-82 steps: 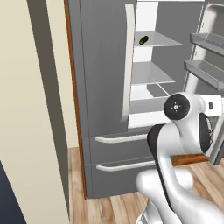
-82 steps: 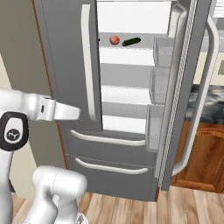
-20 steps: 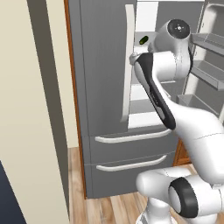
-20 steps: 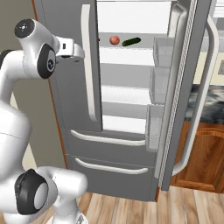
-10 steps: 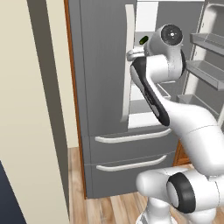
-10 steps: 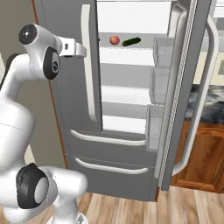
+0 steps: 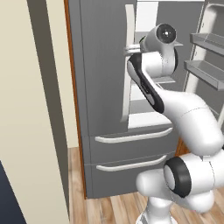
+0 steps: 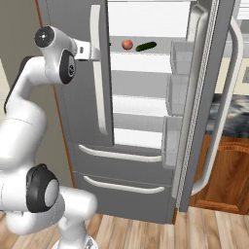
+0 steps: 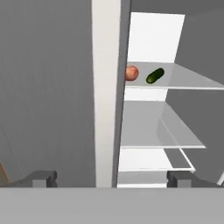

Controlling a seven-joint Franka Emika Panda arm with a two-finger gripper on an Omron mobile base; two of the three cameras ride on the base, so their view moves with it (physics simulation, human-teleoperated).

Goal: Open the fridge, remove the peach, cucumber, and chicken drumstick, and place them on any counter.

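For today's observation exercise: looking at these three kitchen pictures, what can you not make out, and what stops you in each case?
- Chicken drumstick: I cannot find it beside the peach and cucumber on the shelf.
- Peach, hand view: partly covered by the closed left door's edge.
- Fridge interior, left base view: mostly blocked by the arm.
- Counter: cut off at the right base view's edge.

The fridge (image 8: 146, 160) has its right door (image 8: 204, 97) swung open, leaving the shelves accessible from the front. The closed left door (image 8: 73, 82) and its pale handle (image 9: 106, 92) stand directly ahead of the wide-open gripper (image 9: 111, 177), blocking a straight approach. The peach (image 9: 131, 73) and cucumber (image 9: 154, 75) lie on an upper shelf (image 9: 175, 81) right of that handle, with open space above them.
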